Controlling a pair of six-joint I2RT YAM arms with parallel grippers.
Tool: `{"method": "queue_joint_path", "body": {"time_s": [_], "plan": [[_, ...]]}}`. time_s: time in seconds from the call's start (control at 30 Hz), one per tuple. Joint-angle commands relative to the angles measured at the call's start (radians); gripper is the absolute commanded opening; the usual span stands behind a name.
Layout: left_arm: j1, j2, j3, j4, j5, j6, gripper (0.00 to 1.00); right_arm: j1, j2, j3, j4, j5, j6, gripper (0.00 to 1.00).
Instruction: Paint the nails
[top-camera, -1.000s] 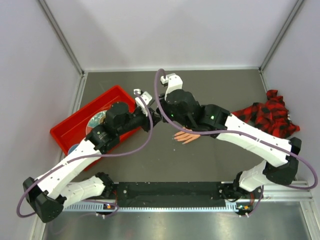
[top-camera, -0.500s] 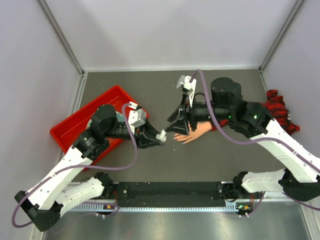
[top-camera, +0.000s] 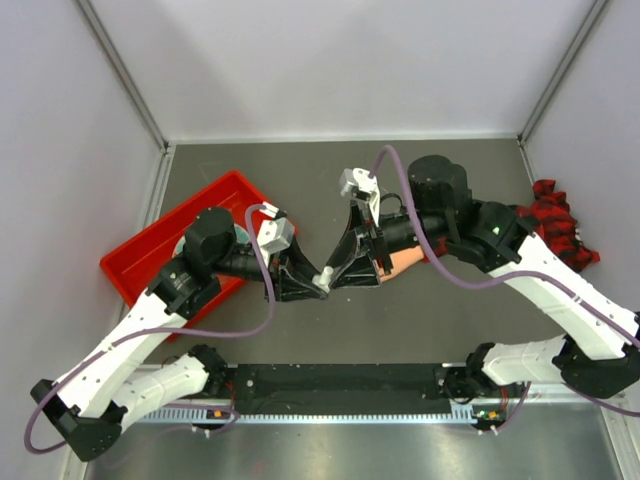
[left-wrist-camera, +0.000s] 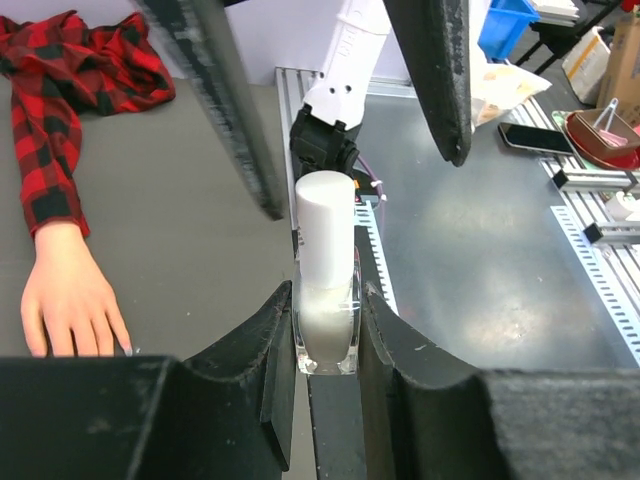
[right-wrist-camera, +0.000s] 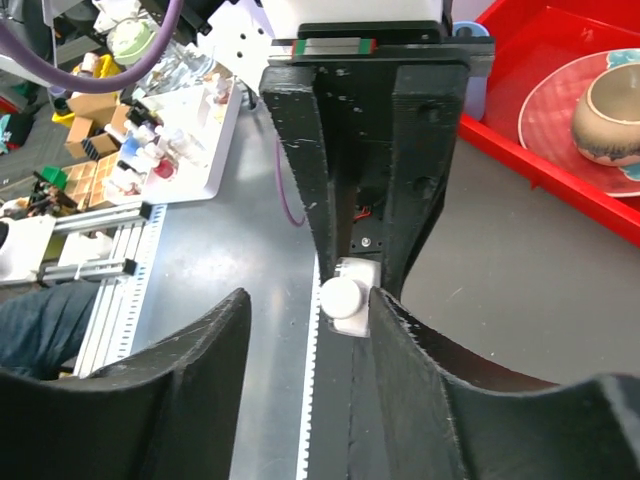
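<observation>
Checking in: your right gripper (right-wrist-camera: 305, 320) was shut a second ago. It has since opened about halfway and swung in from the far side. Its fingers now sit either side of the white cap (left-wrist-camera: 326, 215), not yet touching it as far as I can tell.

Left gripper (top-camera: 312, 281) hasn't changed: clamped tight on the small clear bottle (left-wrist-camera: 327, 325), holding it upright above the worktop (top-camera: 430, 330), near centre.

Both arms have moved toward the front of the table, and the grippers now meet nose to nose mid-table.

Fake hand (left-wrist-camera: 70, 300) lies palm down on the worktop just right of the bottle. From above, the right arm hides most of it. The plaid sleeve (left-wrist-camera: 60, 100) trails off to the far right. The nails (left-wrist-camera: 125, 348) are tiny, and I can't tell if any have paint on them.

My read: this is the cap-off step, with painting not started. Next you'd close on the cap and twist. The risk is an off-centre pinch: the cap looks slightly right of the gap in the right wrist view, so it could slip or tilt the bottle.
</observation>
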Motion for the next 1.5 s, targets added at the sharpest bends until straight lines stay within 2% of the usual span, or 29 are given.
{"method": "queue_joint_path", "body": {"time_s": [0.0,0.13,0.23,0.3,0.37,0.53,0.67,0.7,0.77,0.87,0.9,0.97,1.0,1.07,1.13,1.33,1.47], "plan": [[0.002,0.005,0.040,0.063,-0.054,-0.028,0.00,-0.007,0.006,0.015,0.037,-0.023,-0.008,0.48],[0.002,0.014,0.042,0.071,-0.081,-0.054,0.00,-0.007,0.007,0.014,0.037,0.032,-0.012,0.42],[0.002,0.023,0.048,0.066,-0.090,-0.059,0.00,-0.007,0.017,0.018,0.037,0.035,-0.014,0.33],[0.002,0.026,0.049,0.067,-0.097,-0.062,0.00,-0.007,0.020,0.020,0.037,0.029,-0.015,0.33],[0.002,0.037,0.054,0.067,-0.096,-0.065,0.00,-0.005,0.027,0.023,0.036,0.032,-0.018,0.38],[0.002,0.048,0.062,0.069,-0.107,-0.074,0.00,-0.004,0.037,0.025,0.030,0.031,-0.026,0.36],[0.002,0.034,0.065,0.071,-0.157,-0.068,0.00,0.001,0.041,0.029,0.023,0.060,-0.026,0.00],[0.002,0.026,0.063,0.066,-0.186,-0.057,0.00,0.004,0.041,0.029,0.020,0.104,-0.020,0.00],[0.002,-0.004,0.053,0.072,-0.354,-0.048,0.00,0.010,0.044,0.026,0.023,0.181,0.012,0.00],[0.002,-0.018,0.019,0.125,-0.664,-0.017,0.00,0.079,0.041,-0.014,0.077,0.573,0.139,0.00],[0.002,-0.012,0.013,0.138,-0.741,-0.019,0.00,0.103,0.052,-0.018,0.080,0.803,0.181,0.00],[0.000,0.031,0.007,0.161,-0.923,0.005,0.00,0.165,0.090,0.001,0.039,0.980,0.326,0.00],[0.000,0.051,0.007,0.164,-0.965,0.034,0.00,0.177,0.133,0.018,0.013,1.097,0.371,0.00],[0.000,0.107,-0.009,0.216,-1.097,0.050,0.00,0.212,0.182,0.076,-0.044,1.164,0.454,0.00],[-0.001,0.155,-0.003,0.230,-1.145,0.076,0.00,0.225,0.228,0.122,-0.061,1.212,0.460,0.00],[0.000,0.148,-0.015,0.245,-1.101,0.012,0.00,0.225,0.227,0.108,-0.041,1.197,0.456,0.00],[0.002,0.095,-0.039,0.226,-0.966,-0.020,0.37,0.220,0.189,0.069,0.025,1.158,0.388,0.00]]}}
